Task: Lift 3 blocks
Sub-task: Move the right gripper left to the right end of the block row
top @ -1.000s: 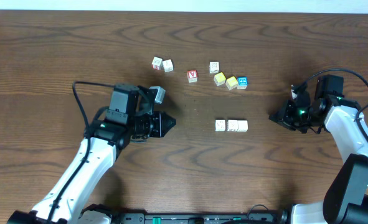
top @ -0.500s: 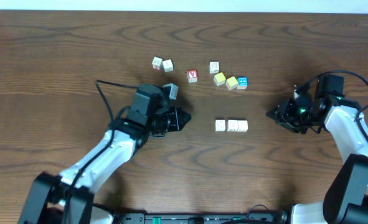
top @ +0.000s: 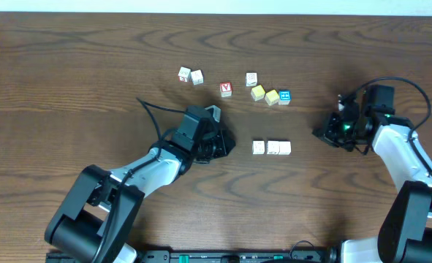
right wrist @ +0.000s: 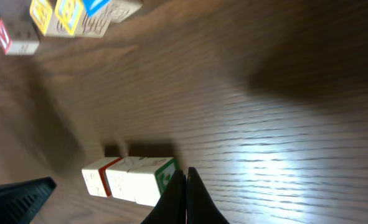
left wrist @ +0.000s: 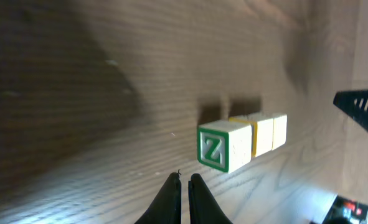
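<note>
The three blocks [top: 273, 148] lie in a row, the left one slightly apart from the two touching ones, just right of centre in the overhead view on the wooden table [top: 69, 66]. The left gripper [top: 229, 143] sits low near the row's left end, pointing at it but apart from it. Its jaws are pressed almost together on nothing. The right gripper [top: 320, 135] stands off the row's right end across a wider gap, also closed and empty, so the row lies between the two tips.

In the left wrist view the nearest block shows a green-framed Z and hides much of the two behind it. In the right wrist view the row sits lower left of the tips. A dark shape cut off at that frame's lower left corner is probably the other arm. From overhead the marks on the blocks' tops are too small to read.

Further up the overhead frame lie a red-lettered cube [top: 226, 89], a white cube [top: 251, 79], two yellow cubes [top: 272, 97], a blue cube [top: 284, 96] and a pair of white cubes [top: 190, 75]. All are well off the line between tips and row.
</note>
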You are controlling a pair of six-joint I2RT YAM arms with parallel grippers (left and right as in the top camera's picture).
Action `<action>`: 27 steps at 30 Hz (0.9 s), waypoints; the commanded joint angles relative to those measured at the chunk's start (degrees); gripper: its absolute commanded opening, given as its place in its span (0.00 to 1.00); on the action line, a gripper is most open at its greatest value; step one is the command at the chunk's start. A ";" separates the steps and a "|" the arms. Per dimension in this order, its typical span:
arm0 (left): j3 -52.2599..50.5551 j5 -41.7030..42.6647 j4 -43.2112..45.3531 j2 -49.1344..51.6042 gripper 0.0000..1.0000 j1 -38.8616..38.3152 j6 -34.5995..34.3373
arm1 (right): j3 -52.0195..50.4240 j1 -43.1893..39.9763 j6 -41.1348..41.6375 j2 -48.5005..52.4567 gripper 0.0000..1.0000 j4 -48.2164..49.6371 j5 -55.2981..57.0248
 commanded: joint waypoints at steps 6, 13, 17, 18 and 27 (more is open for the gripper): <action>-0.02 -1.64 0.52 1.11 0.08 -2.29 3.61 | -0.68 3.54 -1.49 0.17 0.01 0.79 1.46; -0.02 -3.80 -0.02 1.11 0.08 -2.29 3.58 | -0.70 3.72 -1.51 0.17 0.01 0.70 3.02; -0.02 -5.29 -0.07 1.14 0.08 -2.32 3.56 | -0.76 4.22 -1.46 0.17 0.01 0.57 3.04; -0.02 -6.01 -0.07 1.14 0.08 -2.40 3.56 | -0.76 4.35 -1.18 0.17 0.01 0.48 3.06; -0.02 -6.95 1.53 1.16 0.08 -2.58 3.26 | -1.46 4.92 1.79 0.17 0.01 1.27 6.05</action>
